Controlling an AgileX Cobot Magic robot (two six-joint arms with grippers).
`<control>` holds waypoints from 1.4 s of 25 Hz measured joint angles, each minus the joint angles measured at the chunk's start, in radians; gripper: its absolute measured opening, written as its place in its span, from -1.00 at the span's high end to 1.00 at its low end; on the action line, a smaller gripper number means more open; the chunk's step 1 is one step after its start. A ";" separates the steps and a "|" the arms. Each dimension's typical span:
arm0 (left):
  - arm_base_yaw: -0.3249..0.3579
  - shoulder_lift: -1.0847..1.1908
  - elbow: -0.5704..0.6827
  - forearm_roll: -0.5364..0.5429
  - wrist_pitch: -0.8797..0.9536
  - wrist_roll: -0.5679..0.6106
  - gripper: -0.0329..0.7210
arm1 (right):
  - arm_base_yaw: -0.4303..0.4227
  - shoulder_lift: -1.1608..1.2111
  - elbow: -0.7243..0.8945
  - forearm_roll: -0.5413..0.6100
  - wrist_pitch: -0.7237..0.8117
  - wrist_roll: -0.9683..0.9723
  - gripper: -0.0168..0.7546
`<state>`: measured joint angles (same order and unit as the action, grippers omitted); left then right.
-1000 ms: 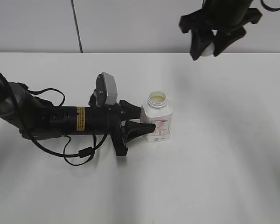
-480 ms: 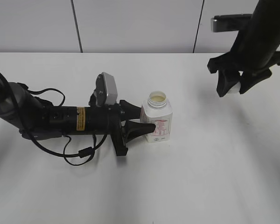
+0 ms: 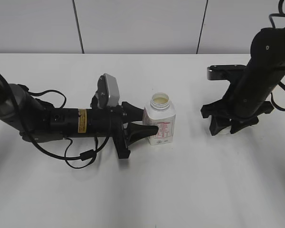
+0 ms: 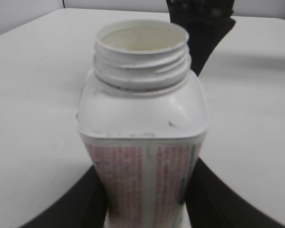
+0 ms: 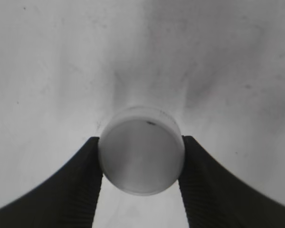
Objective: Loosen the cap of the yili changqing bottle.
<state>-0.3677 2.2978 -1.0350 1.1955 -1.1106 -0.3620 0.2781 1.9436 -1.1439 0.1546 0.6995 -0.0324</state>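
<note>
The yili changqing bottle (image 3: 159, 122) stands upright mid-table, white with red and pink print, its threaded neck open with no cap on it. It fills the left wrist view (image 4: 142, 128). My left gripper (image 3: 141, 124) lies along the table and is shut on the bottle's body, one finger on each side. My right gripper (image 3: 224, 129) points down at the table to the right of the bottle and is shut on the white cap (image 5: 141, 151), held low over the tabletop. In the exterior view the cap is hidden between the fingers.
The white table (image 3: 180, 190) ends at a grey panelled wall (image 3: 133, 23) behind. A black cable (image 3: 80, 154) loops on the table beside my left arm. My right arm's dark body shows behind the bottle in the left wrist view (image 4: 199, 19).
My right gripper has come down from high above the table and moved right, carrying the cap, to just over the tabletop. The left gripper and the bottle have not moved.
</note>
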 joint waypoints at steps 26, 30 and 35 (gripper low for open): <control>0.019 -0.006 0.001 0.042 0.051 -0.027 -0.62 | 0.000 0.044 0.001 0.022 -0.078 -0.001 -0.59; 0.065 -0.038 0.001 0.069 0.057 -0.046 -0.66 | 0.000 0.030 0.001 0.022 -0.077 -0.001 -0.59; 0.119 -0.092 0.001 0.167 0.106 -0.111 -0.65 | 0.000 -0.028 -0.006 0.022 -0.070 -0.001 -0.59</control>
<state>-0.2484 2.2059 -1.0340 1.3620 -1.0046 -0.4733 0.2781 1.9157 -1.1498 0.1762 0.6299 -0.0332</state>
